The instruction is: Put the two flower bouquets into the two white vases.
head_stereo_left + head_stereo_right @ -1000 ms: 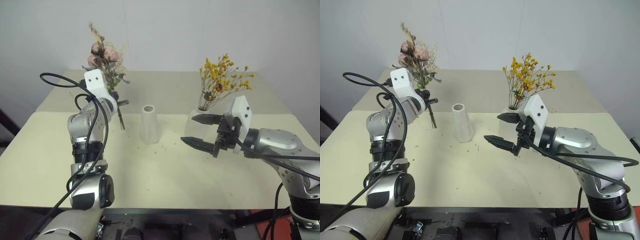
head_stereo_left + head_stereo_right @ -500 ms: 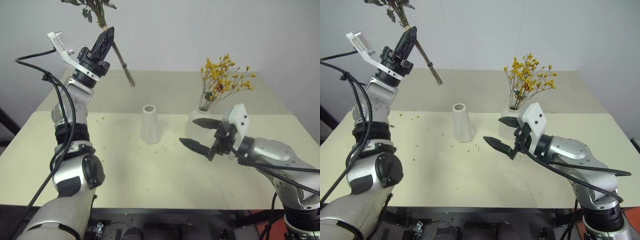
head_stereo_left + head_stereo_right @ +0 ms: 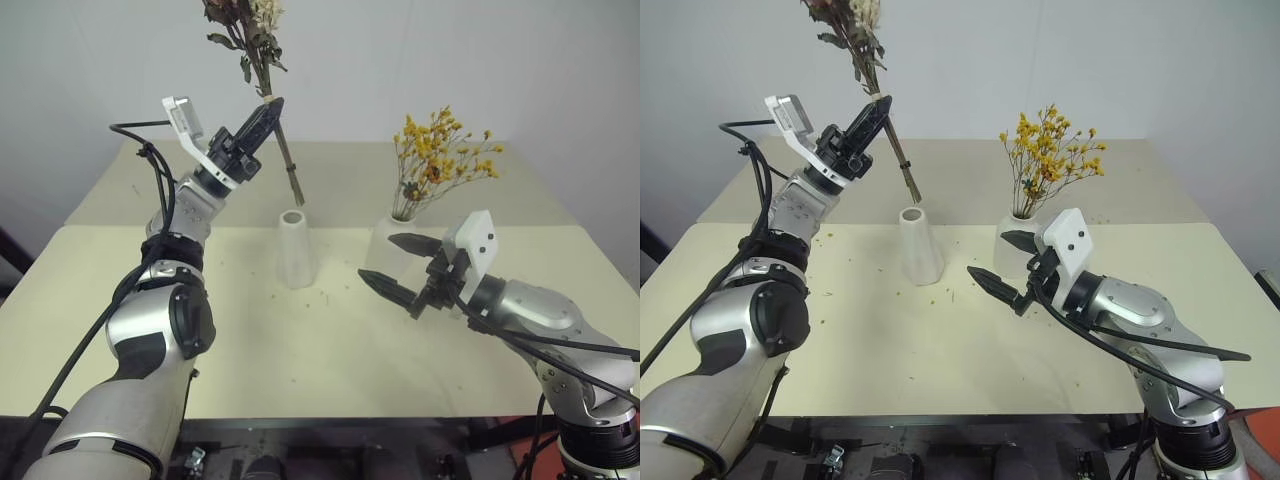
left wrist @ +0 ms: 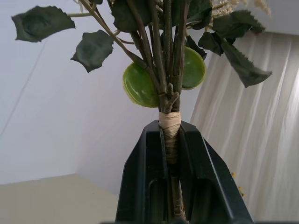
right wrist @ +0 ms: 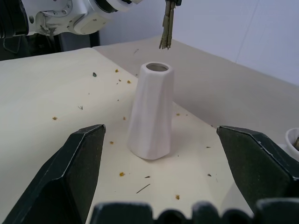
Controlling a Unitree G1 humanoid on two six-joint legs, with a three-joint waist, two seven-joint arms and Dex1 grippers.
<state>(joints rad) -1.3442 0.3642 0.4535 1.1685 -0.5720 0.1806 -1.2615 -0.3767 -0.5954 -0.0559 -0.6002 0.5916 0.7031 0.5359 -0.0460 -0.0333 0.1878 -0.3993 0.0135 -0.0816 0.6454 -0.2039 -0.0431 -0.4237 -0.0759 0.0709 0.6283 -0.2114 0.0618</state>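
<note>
My left gripper point(image 3: 266, 113) is shut on the bound stems of the rose bouquet point(image 3: 252, 35), which it holds high and tilted. The cut stem ends point(image 5: 167, 29) hang just above the mouth of the slim cone vase point(image 3: 294, 250). In the left wrist view both fingers point(image 4: 152, 158) clamp the taped stem bundle point(image 4: 169, 122) below dark leaves. The yellow bouquet point(image 3: 440, 150) stands in the rounded white vase point(image 3: 385, 240). My right gripper point(image 3: 377, 258) is open in front of that vase, level, pointing at the cone vase point(image 5: 152, 116), with nothing between its fingers.
Both vases stand on a cream table point(image 3: 300, 350). Small dried plant crumbs point(image 5: 122, 173) lie scattered around the cone vase. A white wall rises behind the table's far edge.
The left arm has lifted the rose bouquet from the left side of the table and swung it toward the middle, so its stem ends now hang over the cone vase. The right gripper has stayed open and nearly still.
</note>
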